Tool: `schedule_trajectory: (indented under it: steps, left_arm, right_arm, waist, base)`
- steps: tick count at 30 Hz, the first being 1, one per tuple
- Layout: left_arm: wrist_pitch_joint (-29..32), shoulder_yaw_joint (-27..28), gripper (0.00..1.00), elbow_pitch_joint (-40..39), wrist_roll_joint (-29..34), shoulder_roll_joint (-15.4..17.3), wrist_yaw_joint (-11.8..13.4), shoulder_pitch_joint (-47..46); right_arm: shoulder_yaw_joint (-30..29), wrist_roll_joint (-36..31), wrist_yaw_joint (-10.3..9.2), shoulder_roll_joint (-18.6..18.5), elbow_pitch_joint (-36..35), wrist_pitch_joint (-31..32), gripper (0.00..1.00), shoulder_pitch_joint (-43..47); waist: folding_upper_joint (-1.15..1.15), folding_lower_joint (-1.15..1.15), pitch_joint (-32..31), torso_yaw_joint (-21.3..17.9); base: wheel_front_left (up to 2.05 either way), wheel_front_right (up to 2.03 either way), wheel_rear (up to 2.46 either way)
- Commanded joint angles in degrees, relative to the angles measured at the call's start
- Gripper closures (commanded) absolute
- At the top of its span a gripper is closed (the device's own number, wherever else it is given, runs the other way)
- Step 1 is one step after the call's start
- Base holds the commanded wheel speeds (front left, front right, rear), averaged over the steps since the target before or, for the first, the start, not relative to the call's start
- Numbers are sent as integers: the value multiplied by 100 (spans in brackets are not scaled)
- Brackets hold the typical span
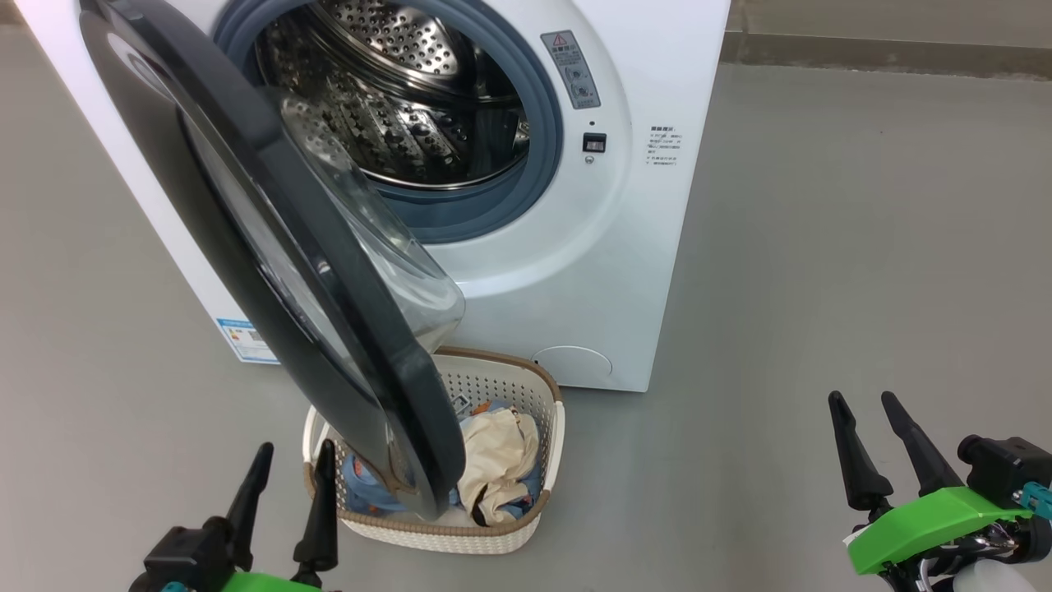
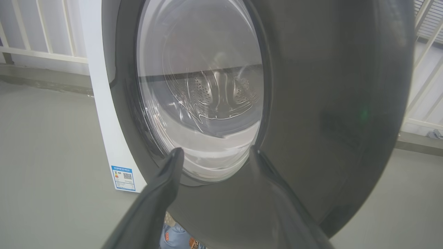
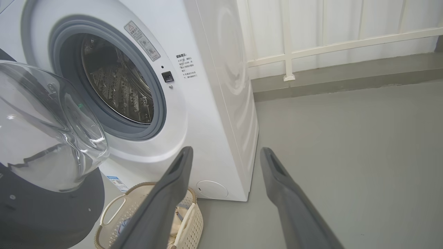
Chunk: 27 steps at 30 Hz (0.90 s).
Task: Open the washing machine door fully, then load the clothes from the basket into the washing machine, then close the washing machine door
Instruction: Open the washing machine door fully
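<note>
The machine [image 1: 575, 271] stands on the grey floor [image 1: 822, 247] with its door [image 1: 271, 263] swung out from the hinge on the robot's left side of the front. It is well off the opening but angled across it, not folded back against the machine. The clear glass bowl [image 1: 370, 238] bulges back towards the steel drum [image 1: 394, 99], which is bare inside its blue-grey gasket [image 1: 493, 197]. Right in front of the machine, below the opening, sits the basket [image 1: 552, 411]. It is close to the round white cover [image 1: 573, 362], and the door's lower edge hangs over its left half. The clothes [image 1: 497, 460] lie in the basket, a cream piece on top of light blue ones. The left fingers [image 1: 316, 510] are out in front of the machine, just beside the basket's near left corner. They point at the door's glossy outer face, are spread apart and hold nothing. The right fingers [image 1: 855, 460] are off past the machine's right front corner, well apart from it, also spread and empty. A small blue label [image 1: 246, 337] is stuck low on the machine's left side.
</note>
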Motion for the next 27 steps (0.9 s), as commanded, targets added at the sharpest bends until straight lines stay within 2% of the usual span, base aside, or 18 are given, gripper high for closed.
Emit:
schedule_trajectory:
  steps: [1,2,3,5,6,12,18,23,26,27]
  left_arm:
    - [-38,224,0,-111,18,60,-21,-97]
    - [-38,233,0,-117,19,59,-21,-98]
    - [-38,242,51,-126,15,56,-21,-103]
    - [-38,265,91,-164,-19,41,-21,-124]
    - [-38,264,100,-193,-26,36,-21,-138]
    - [-38,427,100,-608,23,52,-21,-277]
    - [-38,673,100,-1790,403,-4,72,-333]
    - [-11,200,100,-2742,604,-75,76,-310]
    - [158,-256,100,-3069,574,-113,67,-334]
    - [158,-256,100,-3069,574,-113,67,-334]
  right_arm:
    - [50,-140,32,-78,-111,-70,0,-25]
    - [39,-151,32,-73,-111,-70,0,-22]
    - [30,-163,32,-70,-113,-70,0,-19]
    - [6,-183,32,-64,-118,-70,0,-4]
    - [-10,-187,32,-61,-123,-70,0,6]
    - [-93,-180,32,-39,-156,-70,0,65]
    - [-123,-176,32,-29,-175,-70,0,84]
    - [-154,-210,32,-12,-204,-70,0,90]
    - [-155,-227,32,-7,-208,-70,0,71]
    - [-155,-227,32,-7,-208,-70,0,71]
  waist:
    - [0,0,-3,-3]
    - [0,0,-3,-4]
    - [0,0,-4,-4]
    - [0,0,-10,6]
    - [0,0,-13,15]
    - [0,0,-20,79]
    - [0,0,-28,84]
    - [0,0,-3,63]
    - [0,0,22,32]
    - [0,0,22,32]
  base:
    - [0,0,0]
    - [0,0,0]
    - [0,0,0]
    - [0,0,0]
    - [0,0,0]
    - [0,0,0]
    - [0,0,0]
    - [0,0,0]
    - [0,0,0]
    - [0,0,0]
